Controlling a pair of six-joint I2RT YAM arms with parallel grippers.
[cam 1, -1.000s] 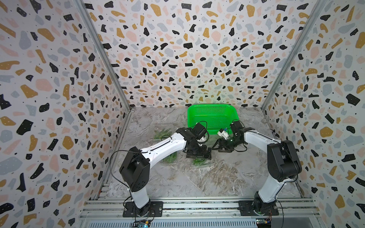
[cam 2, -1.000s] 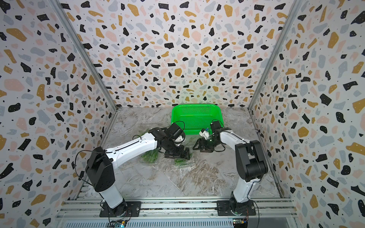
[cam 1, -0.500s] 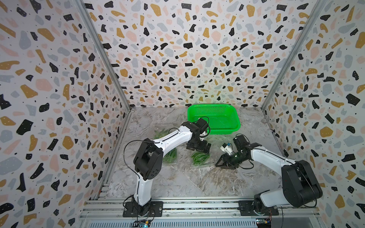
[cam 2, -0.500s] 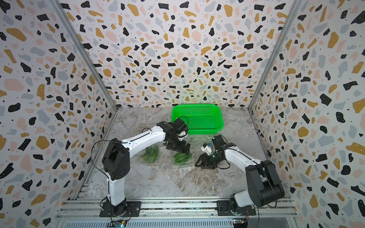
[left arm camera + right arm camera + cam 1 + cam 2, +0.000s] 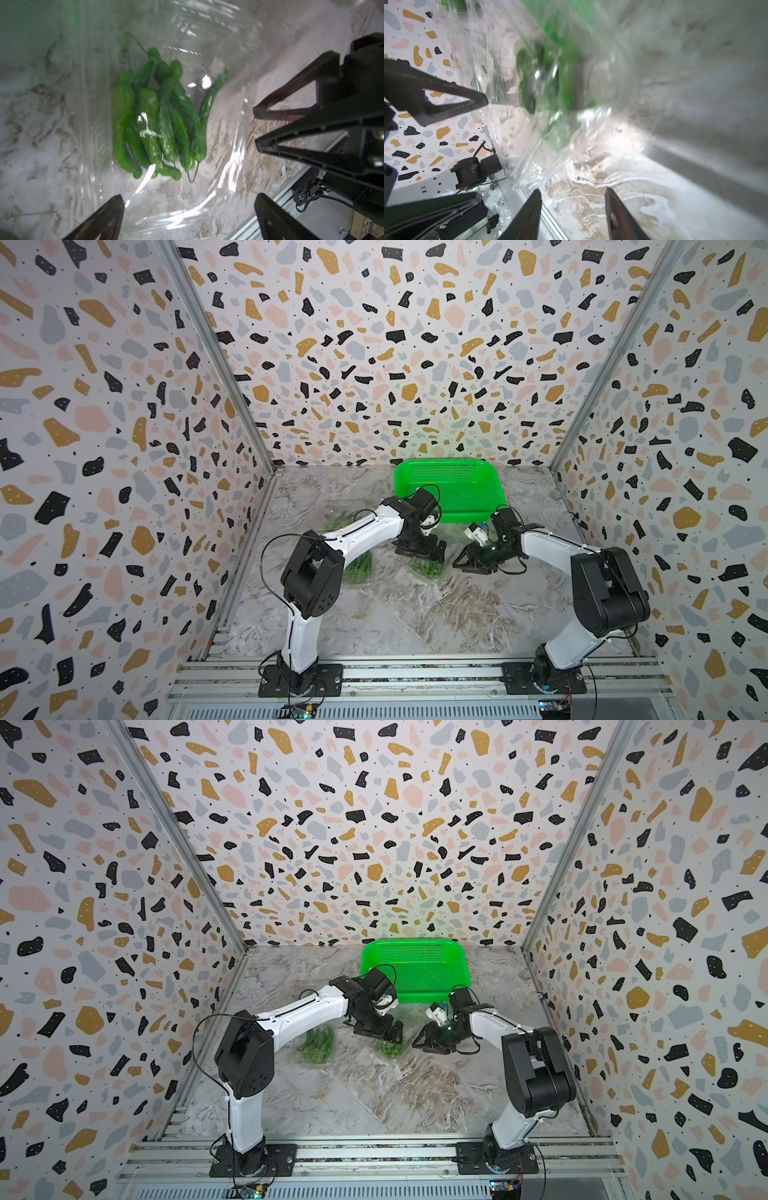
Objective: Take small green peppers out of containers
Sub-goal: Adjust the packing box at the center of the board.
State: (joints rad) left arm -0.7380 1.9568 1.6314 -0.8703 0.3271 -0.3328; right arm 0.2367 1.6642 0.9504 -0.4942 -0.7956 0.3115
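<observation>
Crowding clear container (image 5: 429, 571), left gripper (image 5: 420, 551), right gripper (image 5: 467, 566)

the basket (image 5: 449, 472) is bright green with a fine perforated mesh. in front of it, glossy green peppers (image 5: 158, 116) show through clear, glinting containers (image 5: 187, 207) on a grey-white marbled table (image 5: 415, 614) veined brown. behind it, the walls (image 5: 374, 344) carry black, ochre, pink and grey terrazzo flecks on white.

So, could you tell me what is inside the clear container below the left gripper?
Inside the clear container lie small green peppers, piled lengthwise; anything beneath the pile is covered.
</observation>
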